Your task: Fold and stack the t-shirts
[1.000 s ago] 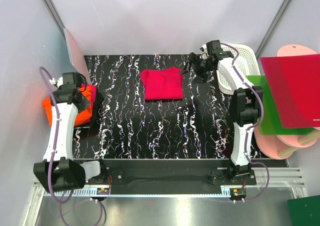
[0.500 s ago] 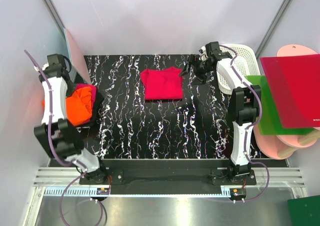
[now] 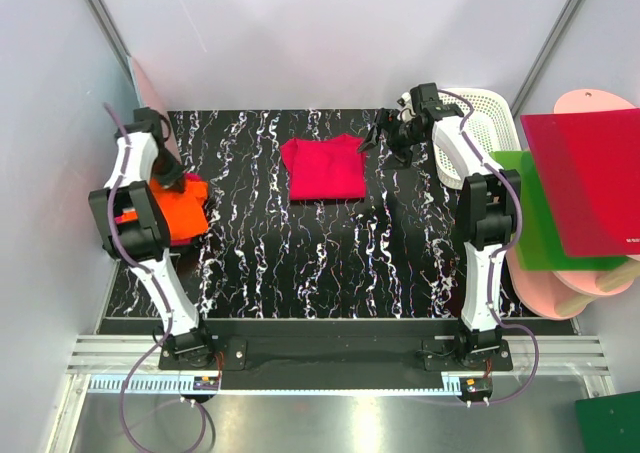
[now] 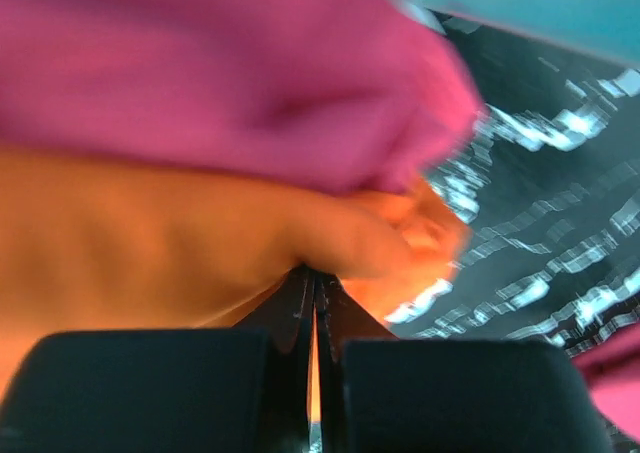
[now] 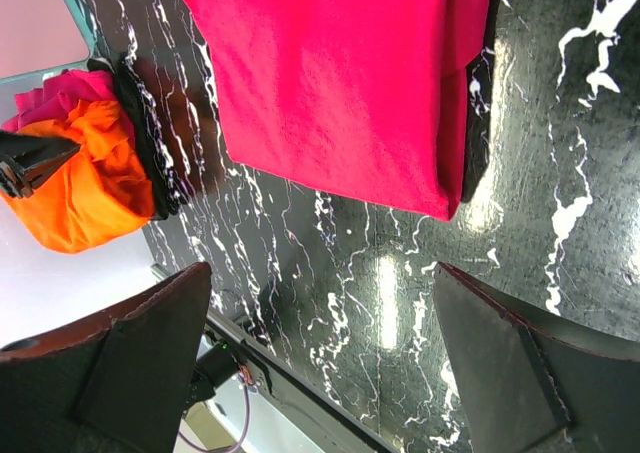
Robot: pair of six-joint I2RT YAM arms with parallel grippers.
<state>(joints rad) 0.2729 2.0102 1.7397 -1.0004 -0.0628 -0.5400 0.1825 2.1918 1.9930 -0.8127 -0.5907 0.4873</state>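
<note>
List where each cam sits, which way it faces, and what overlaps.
Top external: above and behind the bases, looking down on the table; both whole arms show, left gripper and right gripper.
Left wrist: at the table's left edge, looks along its shut fingers into the orange t-shirt, pink cloth above.
Right wrist: from far right, looks across the table at the folded red t-shirt; its open fingers frame the bottom.
Shared: top and right wrist both catch the folded red t-shirt, orange t-shirt and left gripper.

Both the left arm (image 3: 167,291) and right arm (image 3: 480,283) are white shells with chunky black joints. Skinny purple cables (image 3: 123,405) loop off them, and the right gripper (image 5: 322,267) has flat black wedge fingers.
</note>
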